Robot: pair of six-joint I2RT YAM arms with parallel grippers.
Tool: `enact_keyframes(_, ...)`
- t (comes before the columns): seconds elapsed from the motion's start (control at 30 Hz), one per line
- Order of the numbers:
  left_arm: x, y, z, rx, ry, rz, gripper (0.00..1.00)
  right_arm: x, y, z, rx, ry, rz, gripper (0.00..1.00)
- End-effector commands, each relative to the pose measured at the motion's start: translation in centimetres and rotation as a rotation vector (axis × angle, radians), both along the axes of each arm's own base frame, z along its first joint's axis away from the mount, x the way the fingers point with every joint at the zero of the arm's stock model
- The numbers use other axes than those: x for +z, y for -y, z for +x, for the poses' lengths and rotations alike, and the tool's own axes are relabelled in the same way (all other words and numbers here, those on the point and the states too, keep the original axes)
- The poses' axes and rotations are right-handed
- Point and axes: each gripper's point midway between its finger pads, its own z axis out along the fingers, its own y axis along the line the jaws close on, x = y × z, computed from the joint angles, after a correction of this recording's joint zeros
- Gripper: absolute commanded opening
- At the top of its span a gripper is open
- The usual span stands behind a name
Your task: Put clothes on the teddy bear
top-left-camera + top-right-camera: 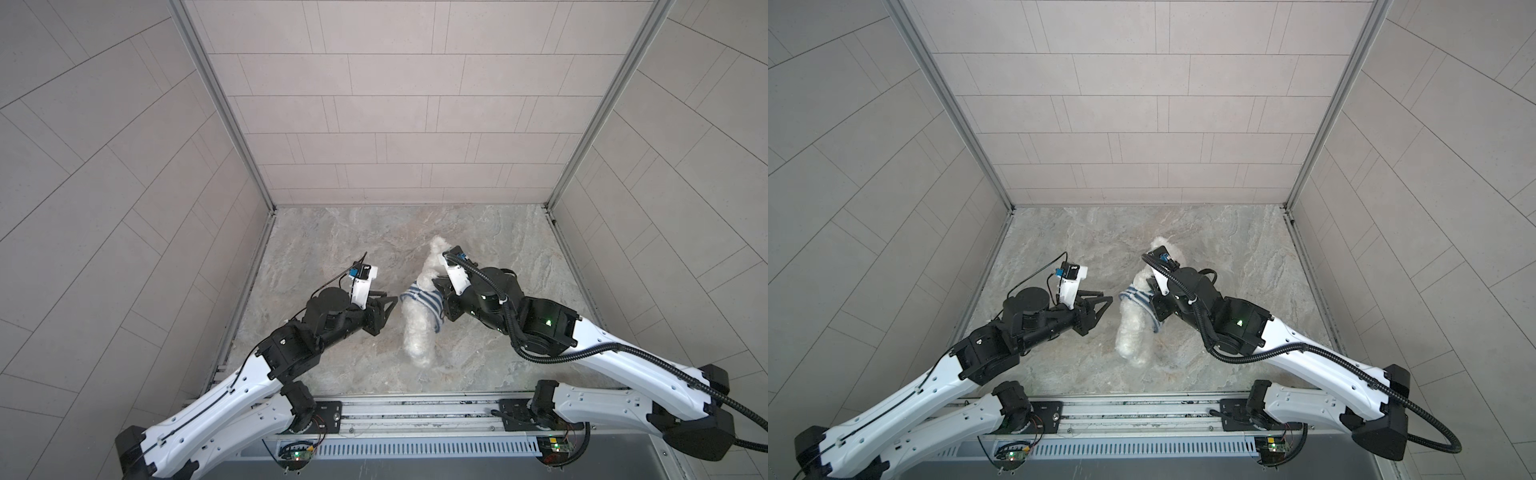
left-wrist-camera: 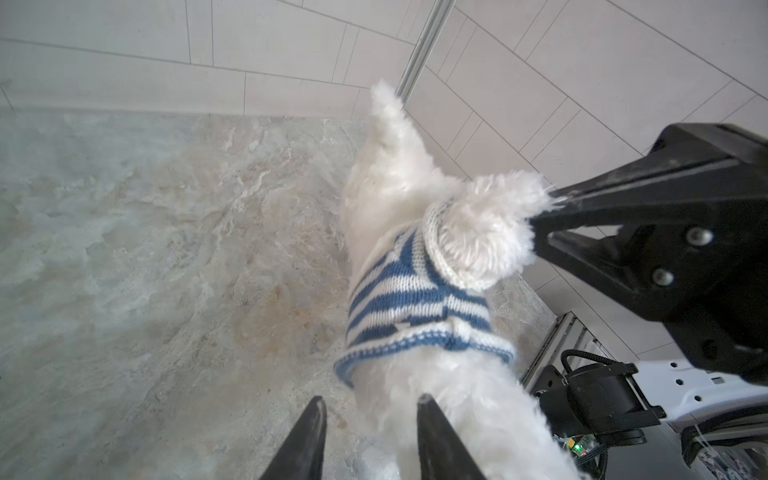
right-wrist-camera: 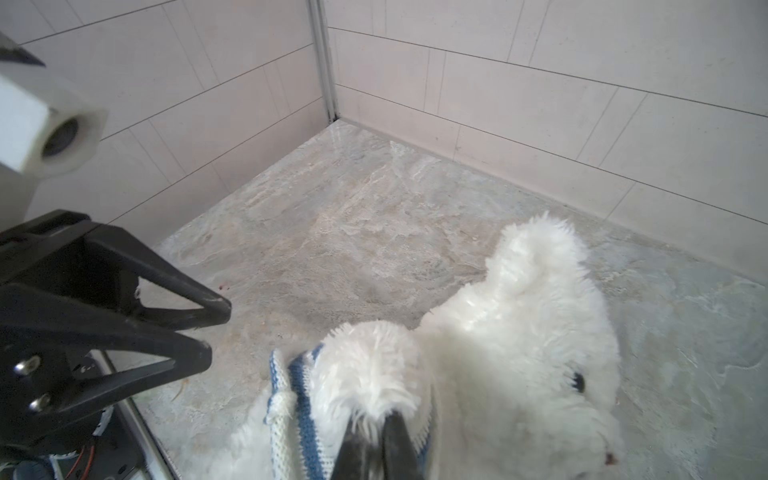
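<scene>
The teddy bear (image 1: 417, 338) (image 1: 1131, 336) (image 2: 399, 178) (image 3: 519, 332), fluffy and white, lies at the middle of the marble table, head toward the back wall. A blue-and-white striped shirt (image 1: 419, 300) (image 1: 1138, 297) (image 2: 415, 299) (image 3: 305, 415) is round its chest, and one paw (image 2: 486, 232) sticks out of a sleeve. My right gripper (image 1: 438, 286) (image 1: 1153, 287) (image 2: 536, 218) (image 3: 376, 424) is shut on that paw's fur. Just left of the shirt, my left gripper (image 1: 392, 301) (image 1: 1106, 301) (image 2: 371, 405) (image 3: 216, 330) stands open, one finger crossing the bear's lower body in the left wrist view, gripping nothing.
Tiled walls close the table (image 1: 353, 249) in at the left, back and right. A metal rail (image 1: 415, 409) with the arm bases runs along the near edge. Bare marble lies behind and to the left of the bear.
</scene>
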Motion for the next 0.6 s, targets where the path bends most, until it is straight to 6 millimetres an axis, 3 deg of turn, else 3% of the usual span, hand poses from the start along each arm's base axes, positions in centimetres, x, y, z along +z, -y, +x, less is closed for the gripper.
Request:
enact_keyframes(0.0,-0.8,-1.0,0.3,0.057,-0.012,0.004,0.41,-1.8,0.7,1.5,-0.102,-0.014,-0.047,0.0)
enact_keyframes(0.2,-3.5,-1.8,-0.3,0.071,-0.063,0.039,0.43,-8.0,-0.5,4.7,-0.138,-0.094,-0.126,0.0)
enact_keyframes(0.33,-5.1,-3.7,-0.9,0.13,-0.083,0.043,0.45,-12.1,-2.0,6.9,-0.145,-0.16,-0.132,0.0)
enact_keyframes(0.43,-6.0,-4.9,-1.3,0.156,-0.091,0.066,0.45,-14.0,-3.9,8.0,-0.122,-0.202,-0.106,0.01)
enact_keyframes(0.57,-6.7,-5.9,-1.6,0.183,-0.102,0.105,0.46,-14.4,-6.4,8.6,-0.079,-0.253,-0.048,0.16)
